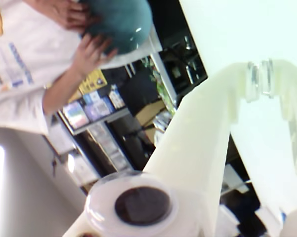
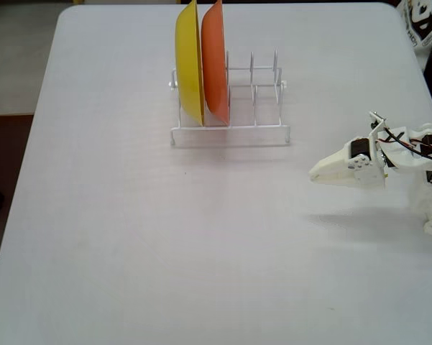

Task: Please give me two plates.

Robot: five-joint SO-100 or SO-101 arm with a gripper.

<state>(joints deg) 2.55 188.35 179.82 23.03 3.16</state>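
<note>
Handover step, by the look of it — blue plate (image 1: 121, 19) in person's hands (image 1: 89, 52); gripper (image 2: 315, 172) empty, fingers apparently pressed together — next, retreating clear of rack (image 2: 230, 133).

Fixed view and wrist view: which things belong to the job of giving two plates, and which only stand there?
Belong to the job: blue plate in the person's hands; the tool.
Only standing there: yellow plate, orange plate, wire rack, table.
</note>
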